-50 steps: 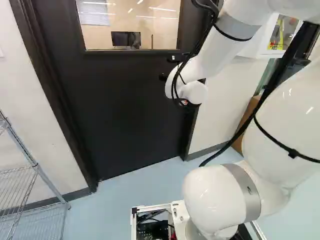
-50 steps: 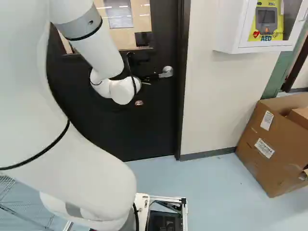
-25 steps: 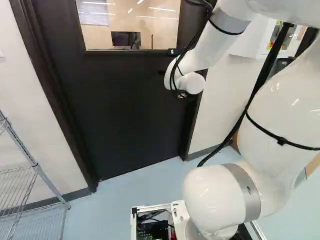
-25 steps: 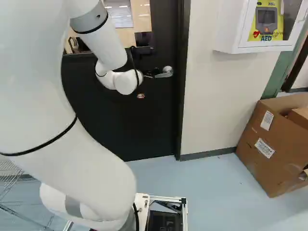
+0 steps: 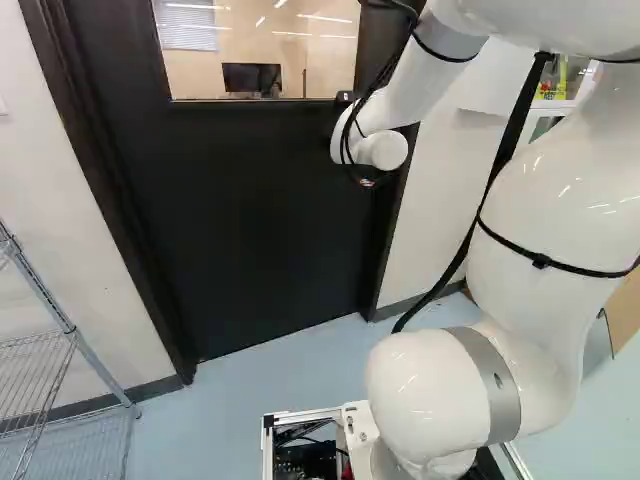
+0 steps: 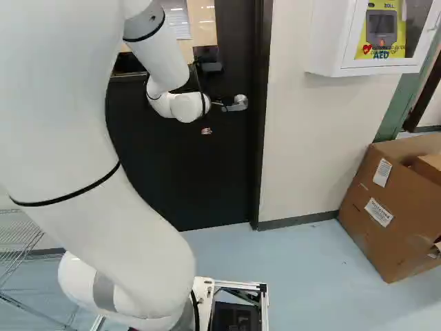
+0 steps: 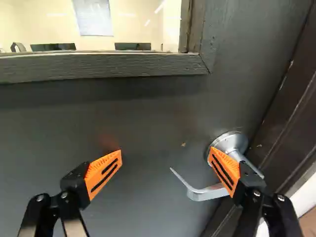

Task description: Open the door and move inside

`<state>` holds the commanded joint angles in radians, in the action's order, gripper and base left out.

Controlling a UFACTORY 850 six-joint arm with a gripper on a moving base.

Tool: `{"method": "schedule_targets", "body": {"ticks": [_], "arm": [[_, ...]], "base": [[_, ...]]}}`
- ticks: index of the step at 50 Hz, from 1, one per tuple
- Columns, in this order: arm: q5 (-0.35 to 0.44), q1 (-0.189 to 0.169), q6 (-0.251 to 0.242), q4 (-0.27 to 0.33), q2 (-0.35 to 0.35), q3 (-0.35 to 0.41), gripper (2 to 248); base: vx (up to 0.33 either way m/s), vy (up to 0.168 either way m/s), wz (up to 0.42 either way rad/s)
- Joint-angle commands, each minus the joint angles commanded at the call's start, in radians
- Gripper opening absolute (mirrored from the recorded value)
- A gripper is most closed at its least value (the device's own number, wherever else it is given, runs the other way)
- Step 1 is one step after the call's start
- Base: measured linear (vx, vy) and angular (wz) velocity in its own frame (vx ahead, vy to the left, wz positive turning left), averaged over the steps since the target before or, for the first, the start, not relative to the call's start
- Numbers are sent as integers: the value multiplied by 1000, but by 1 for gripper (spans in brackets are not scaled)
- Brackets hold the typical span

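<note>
The dark door (image 5: pixel 250 220) stands shut in its frame, with a window in its upper part. Its silver lever handle (image 6: pixel 238 103) is just beside my wrist in the right base view. My gripper (image 6: pixel 207 131) is mostly hidden by the wrist there, with only a small reddish patch showing low down. In the wrist view the gripper (image 7: pixel 165 150) is open, its orange-padded fingers wide apart. One finger overlaps the round base of the handle (image 7: pixel 202 192), while the lever's curved free end reaches into the space between the fingers. Contact cannot be told.
A wire shelf (image 5: pixel 45 370) stands left of the door. Right of the door frame, a white cabinet (image 6: pixel 331 41) hangs on the wall, with cardboard boxes (image 6: pixel 393 207) on the floor beyond. Blue floor (image 6: pixel 296 255) lies between the base and the door.
My arm has shifted against its lowest joint, with the wrist rising in both base views and moving closer to the handle in the right base view. The base and the door have not moved.
</note>
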<state>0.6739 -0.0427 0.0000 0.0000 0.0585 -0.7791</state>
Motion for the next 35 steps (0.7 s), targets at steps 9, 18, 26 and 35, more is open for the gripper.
{"method": "schedule_targets", "body": {"ticks": [9, 18, 26, 35], "arm": [[-2, -17, 0, 0, 16, -1, 247], [-2, -25, 0, 0, 35, -1, 247], [-2, -27, 0, 0, 51, 0, 247], [-2, -27, 0, 0, 67, 4, 247]], "base": [[0, 0, 0], [0, 0, 0], [0, 0, 0], [0, 0, 0]]}}
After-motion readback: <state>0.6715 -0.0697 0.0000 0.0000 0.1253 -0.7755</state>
